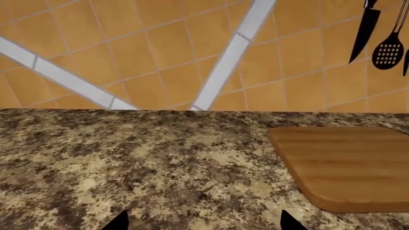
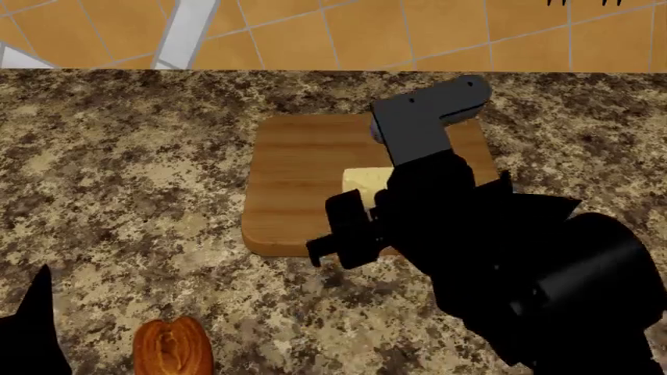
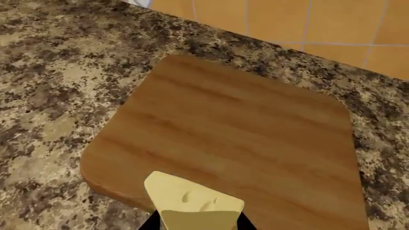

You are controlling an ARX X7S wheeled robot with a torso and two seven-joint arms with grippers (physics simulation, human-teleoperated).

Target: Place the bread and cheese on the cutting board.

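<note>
One item of two is nearly home. At the lower left of the head view the bread (image 2: pixel 173 347) lies on the countertop (image 2: pixel 115 195), untouched; the left gripper (image 1: pixel 203 221) hangs just above the bare counter, jaws spread and empty. At centre, the cutting board (image 2: pixel 297 183). Right of it, the right gripper (image 3: pixel 197 223) pinches the cheese (image 3: pixel 191 201) above the board's near edge; lowering until it rests flat before releasing looks wisest.
</note>
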